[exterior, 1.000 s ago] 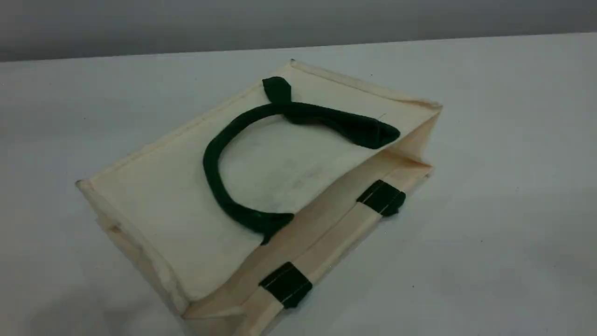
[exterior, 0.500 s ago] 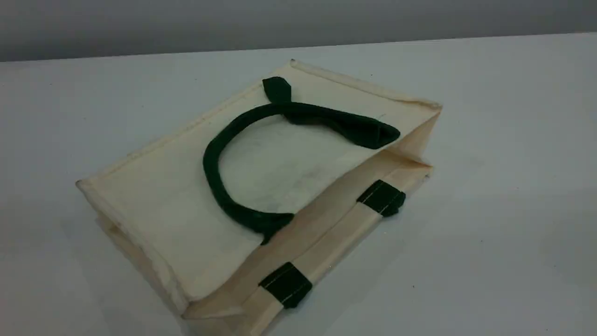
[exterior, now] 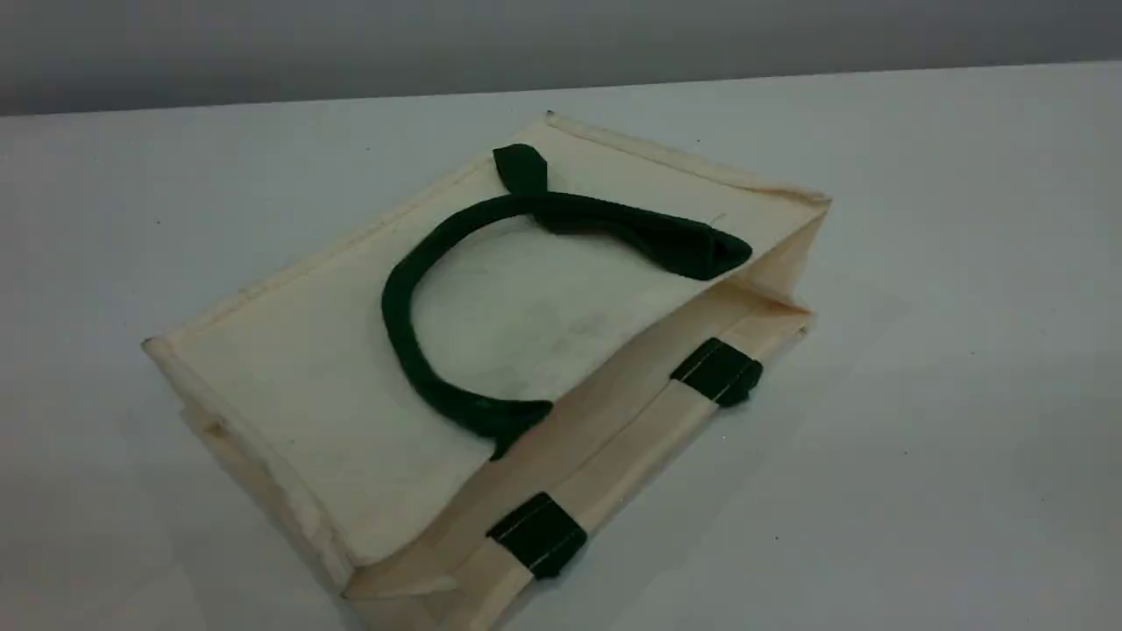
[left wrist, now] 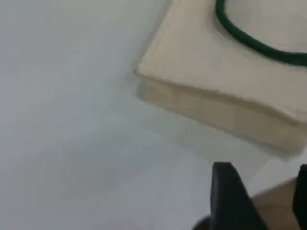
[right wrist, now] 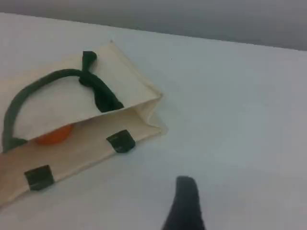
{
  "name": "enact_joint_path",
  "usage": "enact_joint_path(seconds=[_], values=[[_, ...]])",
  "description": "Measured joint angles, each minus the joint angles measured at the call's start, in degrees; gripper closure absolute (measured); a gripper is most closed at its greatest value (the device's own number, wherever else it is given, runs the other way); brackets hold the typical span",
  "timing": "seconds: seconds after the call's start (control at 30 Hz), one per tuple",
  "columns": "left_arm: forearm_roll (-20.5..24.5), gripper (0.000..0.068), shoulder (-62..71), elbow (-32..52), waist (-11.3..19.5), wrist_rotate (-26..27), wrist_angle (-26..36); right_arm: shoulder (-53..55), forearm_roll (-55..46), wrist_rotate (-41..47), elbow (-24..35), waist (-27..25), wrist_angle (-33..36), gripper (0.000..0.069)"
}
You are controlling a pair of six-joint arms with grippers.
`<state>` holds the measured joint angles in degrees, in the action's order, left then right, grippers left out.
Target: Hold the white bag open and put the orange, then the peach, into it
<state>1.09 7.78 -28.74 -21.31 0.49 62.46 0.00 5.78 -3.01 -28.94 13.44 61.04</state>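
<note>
The white bag (exterior: 368,386) lies flat on its side across the centre of the scene view, its mouth toward the lower right of the frame. One dark green handle (exterior: 399,324) curves in a loop over the upper panel. Two green patches (exterior: 717,371) sit on the lower lip of the mouth.

In the right wrist view the bag (right wrist: 124,91) fills the left half of the frame. The orange (right wrist: 55,135) shows as a bright sliver inside the mouth, between the upper panel and the lower lip, at left of centre. The peach is seen only in part, between the left gripper's fingers.

The left gripper (left wrist: 261,199) appears at the lower right of the left wrist view. One dark fingertip (left wrist: 230,199) is plain; a second dark edge shows at the right border, with a gap between them. The peach lies blurred in that gap; whether the jaws are closed on it cannot be told. The bag's bottom corner (left wrist: 144,76) lies above, apart from the fingertip.

The right gripper (right wrist: 184,206) shows one dark fingertip at the bottom edge of its view, over the bare table (right wrist: 230,124), well clear of the bag. Its jaws stand apart.
</note>
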Motion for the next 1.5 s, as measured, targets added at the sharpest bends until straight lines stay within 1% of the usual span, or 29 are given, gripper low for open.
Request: enact_joint_path(seconds=[0.03, 0.17, 0.23, 0.43, 0.5, 0.6, 0.63, 0.7, 0.77, 0.87, 0.93, 1.07, 1.27, 1.5], values=[[0.00, 0.0393, 0.00, 0.00, 0.00, 0.00, -0.89, 0.00, 0.06, 0.00, 0.00, 0.00, 0.00, 0.0159], [0.00, 0.0416, 0.00, 0.00, 0.00, 0.00, -0.65, 0.00, 0.06, 0.00, 0.00, -0.74, 0.00, 0.0159], [0.00, 0.0421, 0.00, 0.00, 0.00, 0.00, -0.65, 0.00, 0.38, 0.00, 0.00, -3.21, 0.00, 0.0159], [0.00, 0.0427, 0.00, 0.00, 0.00, 0.04, -0.65, 0.00, 0.40, 0.00, 0.00, -12.76, 0.00, 0.0159], [0.00, 0.0426, 0.00, 0.00, 0.00, 0.04, -0.65, 0.00, 0.40, 0.00, 0.00, -14.09, 0.00, 0.0159], [0.00, 0.0428, 0.00, 0.00, 0.33, 0.04, -0.65, 0.00, 0.40, 0.00, 0.00, -14.14, 0.00, 0.0159], [0.00, 0.0428, 0.00, -0.05, 0.85, 0.04, -0.65, 0.00, 0.40, 0.00, 0.00, -14.14, 0.00, 0.0159], [0.00, 0.0428, 0.00, -0.05, 3.28, 0.04, -0.65, 0.00, 0.40, 0.00, 0.00, -14.09, 0.00, 0.0159], [0.00, 0.0428, 0.00, -0.05, 6.41, 0.04, -0.65, 0.00, 0.40, 0.00, 0.00, -14.09, 0.00, 0.0159], [0.00, 0.0428, 0.00, -0.05, 12.14, 0.04, -0.65, 0.00, 0.40, 0.00, 0.00, -14.03, 0.00, 0.0159], [0.00, 0.0428, 0.00, -0.05, 15.07, 0.04, -0.65, 0.00, 0.40, 0.00, 0.00, -14.03, 0.00, 0.0159], [0.00, 0.0428, -1.02, -0.05, 19.31, 0.04, -0.65, 0.00, 0.40, 0.00, 0.00, -14.03, 0.00, 0.0159], [0.05, 0.0428, -7.48, -0.05, 19.50, 0.04, -0.60, 0.00, 0.40, 0.00, 0.00, -14.03, 0.00, 0.0159], [0.05, 0.0428, -7.84, -0.05, 19.50, 0.04, -0.60, 0.00, 0.40, 0.00, 0.00, -14.03, 0.00, 0.0159]])
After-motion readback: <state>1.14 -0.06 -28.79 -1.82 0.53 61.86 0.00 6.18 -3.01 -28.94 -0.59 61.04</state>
